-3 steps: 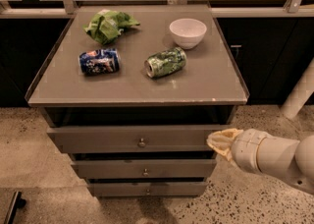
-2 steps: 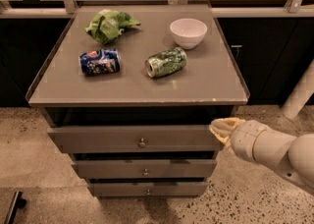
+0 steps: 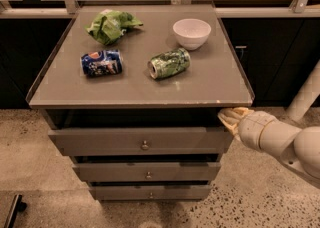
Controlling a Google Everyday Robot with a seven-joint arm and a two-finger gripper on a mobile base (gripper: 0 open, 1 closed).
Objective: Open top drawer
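Note:
The top drawer (image 3: 100, 142) is the widest of three grey-brown fronts under the cabinet top, with a small round metal knob (image 3: 145, 146) at its centre. It stands out a little from the cabinet body, with a dark gap above it. My gripper (image 3: 227, 117) is at the drawer's upper right corner, just under the tabletop's front right edge, on the end of a cream-coloured arm that comes in from the right. It is well to the right of the knob.
On the cabinet top (image 3: 210, 82) lie a blue can (image 3: 101, 63), a green can (image 3: 169, 63), a green crumpled bag (image 3: 111, 24) and a white bowl (image 3: 191, 33). Two narrower drawers (image 3: 110, 171) sit below. Speckled floor surrounds the cabinet; a white post (image 3: 305, 94) stands right.
My gripper has moved up and slightly right, from beside the drawer front to its upper right corner under the tabletop edge. The drawer looks the same.

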